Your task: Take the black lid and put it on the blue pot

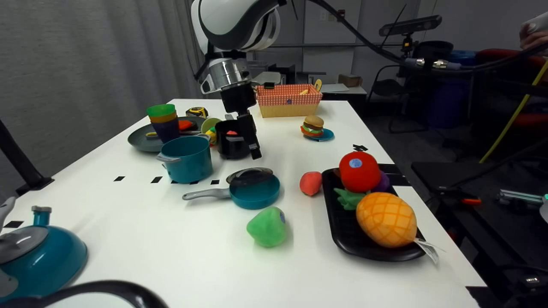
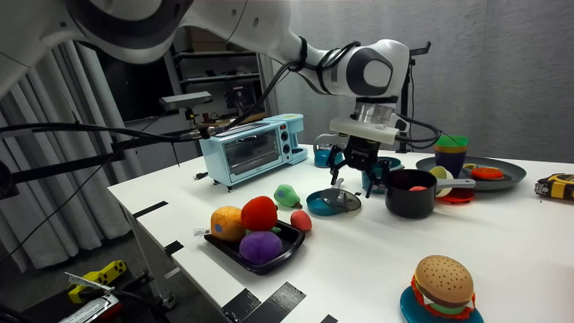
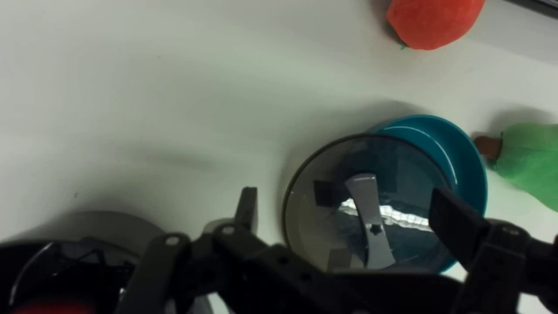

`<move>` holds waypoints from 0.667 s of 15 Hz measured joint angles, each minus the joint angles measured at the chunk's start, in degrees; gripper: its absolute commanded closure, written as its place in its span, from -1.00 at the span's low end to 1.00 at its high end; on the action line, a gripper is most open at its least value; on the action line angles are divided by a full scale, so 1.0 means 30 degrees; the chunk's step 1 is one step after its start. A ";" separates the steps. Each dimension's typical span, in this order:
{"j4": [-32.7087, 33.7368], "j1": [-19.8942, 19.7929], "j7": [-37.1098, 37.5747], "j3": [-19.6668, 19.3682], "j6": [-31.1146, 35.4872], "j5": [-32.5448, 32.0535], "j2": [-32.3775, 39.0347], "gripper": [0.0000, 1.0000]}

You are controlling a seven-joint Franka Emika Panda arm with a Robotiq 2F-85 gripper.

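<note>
Lettering in pale print on the dark body of the gripper [image 2: 351, 185] looks like ROBOTIQ, though it is too small to be sure. The fingers stand wide apart above the black lid [image 3: 370, 207] and have hold of nothing; in the wrist view they show at its left and right, the right one in front of its edge. The lid, smoky and see-through with a grey handle, rests aslant on the shallow blue saucepan [image 1: 257, 194], leaving part of its opening uncovered. The blue pot [image 1: 190, 166] is upright and open-topped, near the saucepan, farther and to the left in an exterior view; the deeper black pot [image 2: 410, 199] is beside it with something reddish inside.

Small round blue labels sit on the red plush toy [image 1: 359, 176], the green plush pear [image 1: 266, 227] and the orange plush pineapple [image 2: 226, 222]; none of their print can be read. The red toy and the pineapple lie in the black tray [image 1: 336, 222] at the right in an exterior view, where the pineapple's white tag [image 1: 428, 251] hangs over the near rim, its text too fine to make out. At the far end, the checked basket [image 1: 287, 111] bears another bluish round mark. Any name on the yellow-and-black tape measure [image 2: 556, 186] is illegible.
</note>
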 measured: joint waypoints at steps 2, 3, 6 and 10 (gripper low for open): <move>0.0005 -0.0001 -0.0754 0.0186 -0.0119 -0.0010 0.0002 -1.00; 0.0007 -0.0001 -0.1146 0.0245 -0.0138 -0.0019 0.0004 -1.00; 0.0008 0.0002 -0.2090 0.0345 -0.0166 -0.0176 0.0008 -1.00; 0.0052 0.0018 -0.2987 0.0376 -0.0235 -0.0361 0.0019 -1.00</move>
